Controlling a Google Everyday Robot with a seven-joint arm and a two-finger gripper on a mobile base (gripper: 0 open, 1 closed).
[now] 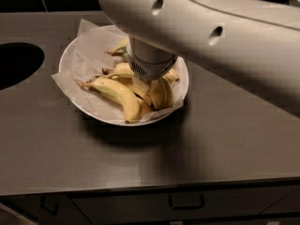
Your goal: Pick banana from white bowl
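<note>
The white bowl point(75, 55) sits on the grey counter, lined with crumpled white paper point(91, 46). Several yellow bananas point(117, 92) with brown spots lie in it. My gripper point(146, 84) reaches down at a slant from the big white arm point(211, 27) into the middle of the bowl, right on the pile of bananas. The round grey wrist point(149, 62) hides the gripper's tips and the bananas beneath it.
The grey counter point(140, 158) has a dark round opening point(16, 62) at the left. Its front edge runs along the bottom, with drawers and a handle point(186, 201) below. A dark tiled wall stands behind.
</note>
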